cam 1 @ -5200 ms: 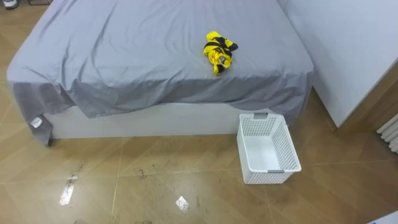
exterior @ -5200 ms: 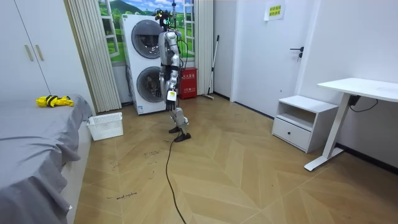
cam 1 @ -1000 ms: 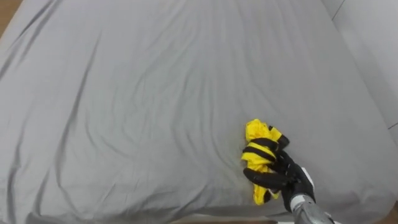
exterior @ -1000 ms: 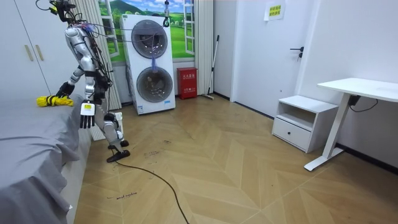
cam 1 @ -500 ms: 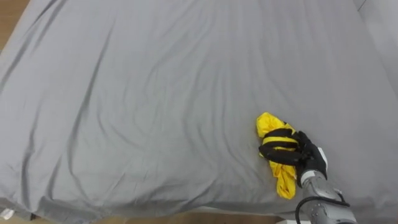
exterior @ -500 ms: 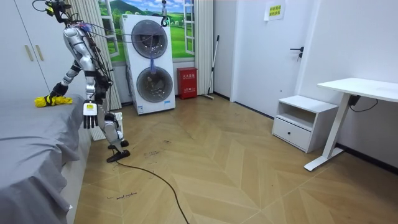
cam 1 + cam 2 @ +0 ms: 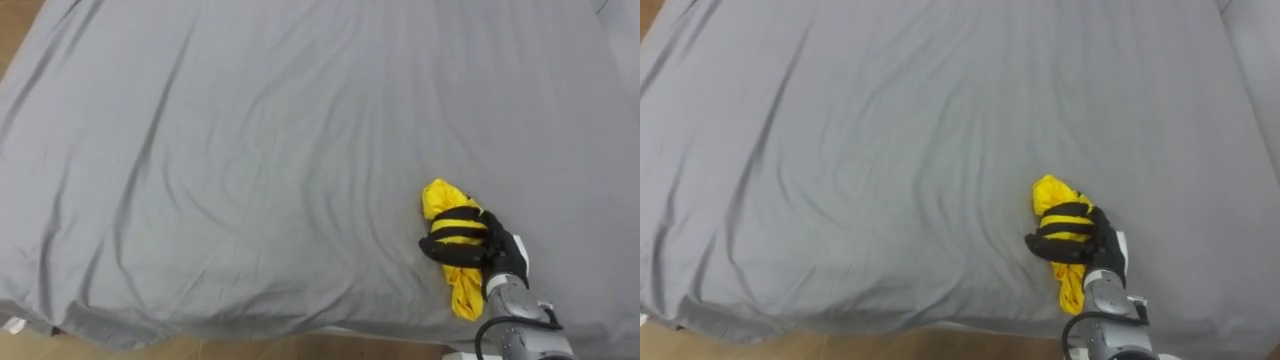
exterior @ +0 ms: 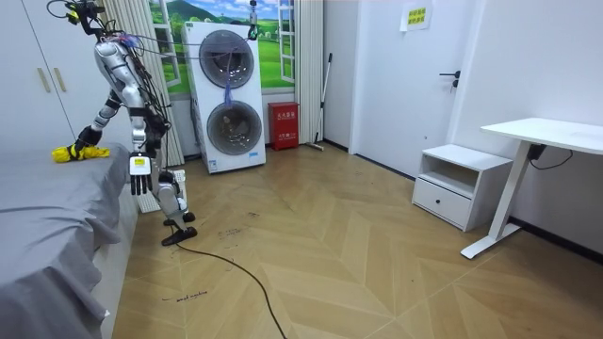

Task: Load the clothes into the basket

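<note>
Down at the bed's (image 7: 250, 150) near edge, the right hand (image 7: 492, 257) has its dark fingers laid open over the yellow-and-black clothes (image 7: 443, 203), which lie bunched on the grey sheet well toward the bed's right side. A small white label (image 7: 9, 325) hangs at the sheet's lower left corner; any print on it is too small to read. The room view has the robot standing at the foot of the bed, leaning over it, its left hand (image 8: 139, 175) hanging beside the mattress edge. The white basket (image 8: 148, 201) sits on the wooden floor by the bed's foot, partly behind the robot's legs. Beyond the bed stand stacked washing machines (image 8: 227, 94), and a yellow wall sign (image 8: 417, 16) is unreadable.
</note>
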